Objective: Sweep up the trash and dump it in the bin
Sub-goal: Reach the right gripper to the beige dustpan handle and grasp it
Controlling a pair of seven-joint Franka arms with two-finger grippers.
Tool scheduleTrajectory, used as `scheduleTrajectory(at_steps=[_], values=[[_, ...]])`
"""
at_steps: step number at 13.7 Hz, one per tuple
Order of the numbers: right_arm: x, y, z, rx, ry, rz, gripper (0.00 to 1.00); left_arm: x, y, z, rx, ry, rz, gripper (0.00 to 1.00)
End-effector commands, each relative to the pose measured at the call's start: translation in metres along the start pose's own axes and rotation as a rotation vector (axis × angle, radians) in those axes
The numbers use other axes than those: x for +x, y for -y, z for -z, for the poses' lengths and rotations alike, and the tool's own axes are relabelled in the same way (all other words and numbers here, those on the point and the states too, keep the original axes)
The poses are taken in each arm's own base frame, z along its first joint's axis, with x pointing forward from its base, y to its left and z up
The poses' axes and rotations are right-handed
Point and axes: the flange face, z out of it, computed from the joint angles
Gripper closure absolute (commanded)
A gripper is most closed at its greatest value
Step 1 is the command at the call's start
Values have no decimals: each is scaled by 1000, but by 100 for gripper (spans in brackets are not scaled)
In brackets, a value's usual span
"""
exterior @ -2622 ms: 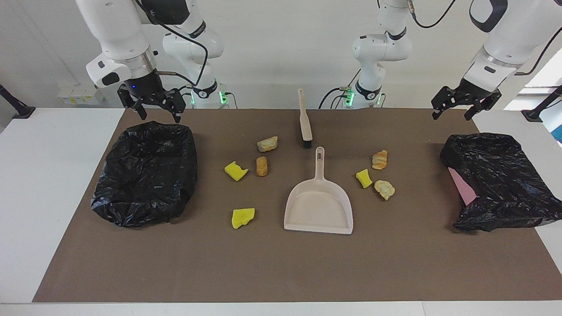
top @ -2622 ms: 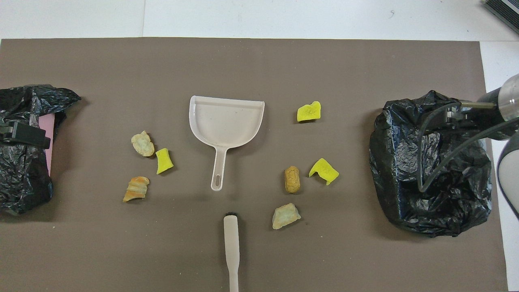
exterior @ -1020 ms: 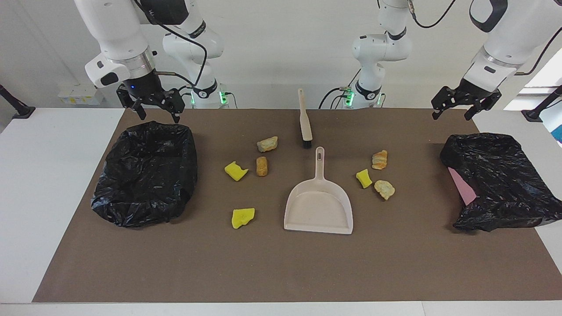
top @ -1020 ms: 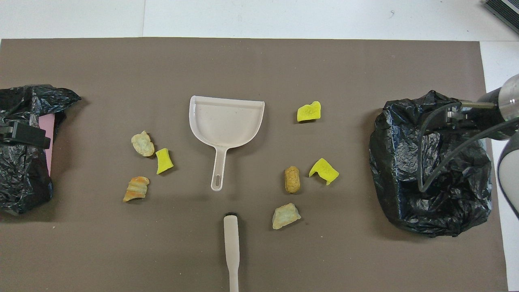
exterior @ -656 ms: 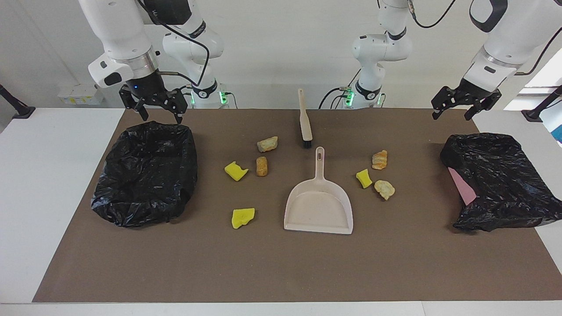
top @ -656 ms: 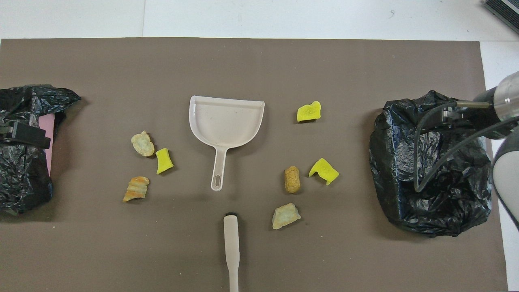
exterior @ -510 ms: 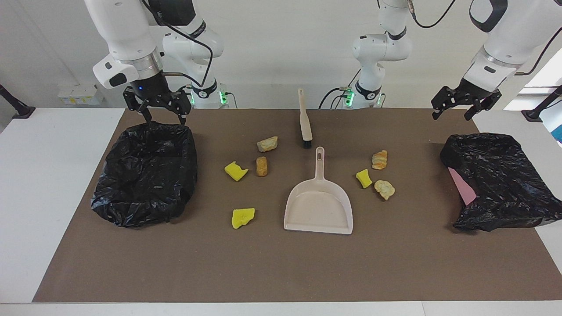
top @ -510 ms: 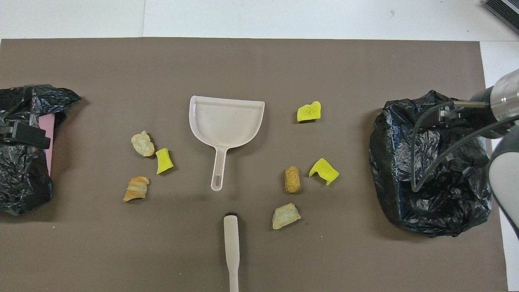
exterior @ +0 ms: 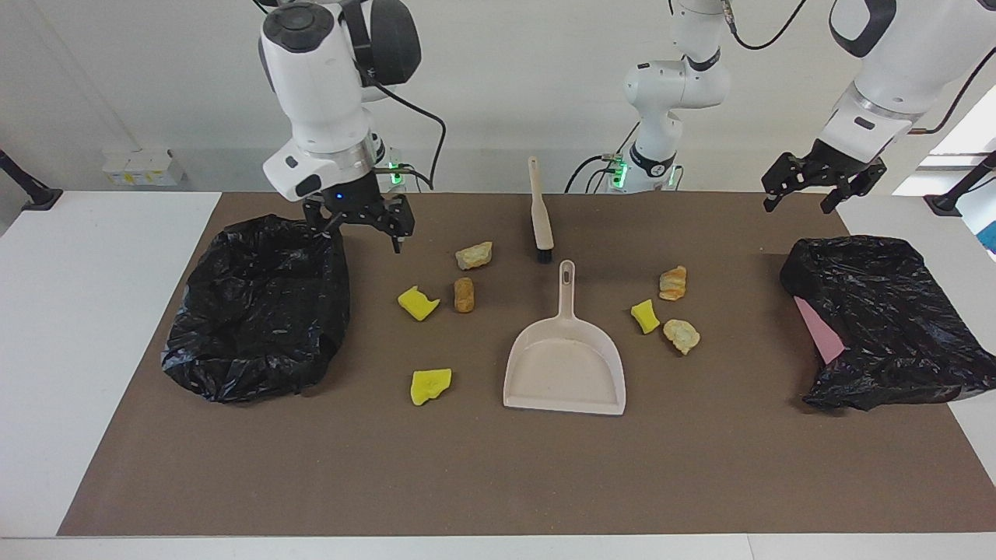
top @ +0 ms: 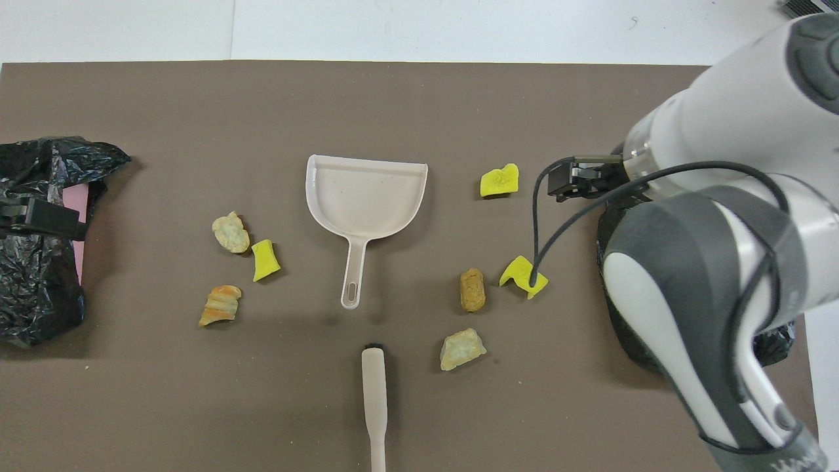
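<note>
1. Right tool (exterior: pixel 359 230) hangs open and empty beside a bin; left tool (exterior: pixel 811 190) waits open.
2. Trash (exterior: pixel 419 302) lies scattered around the dustpan; a low pass could scatter scraps.

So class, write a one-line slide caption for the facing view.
Seven scraps lie around the dustpan and brush, untouched; right claw hangs open beside a bin, left claw waits open.
</note>
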Motion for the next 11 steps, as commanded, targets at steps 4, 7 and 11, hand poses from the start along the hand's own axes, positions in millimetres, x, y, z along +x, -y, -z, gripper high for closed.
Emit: scheduleTrajectory(at_steps=[4,7,11], values=[[8,133,-52,-6,-8,-61,0,-23,-31,-51,-2,63,-103,0],[-12,184,-86,-10,-1,-64,0,-47,-50,-102,-2,26,-180,0],[-32,236,-133,-1,3,-55,0,-69,-69,-153,-25,27,-222,0]])
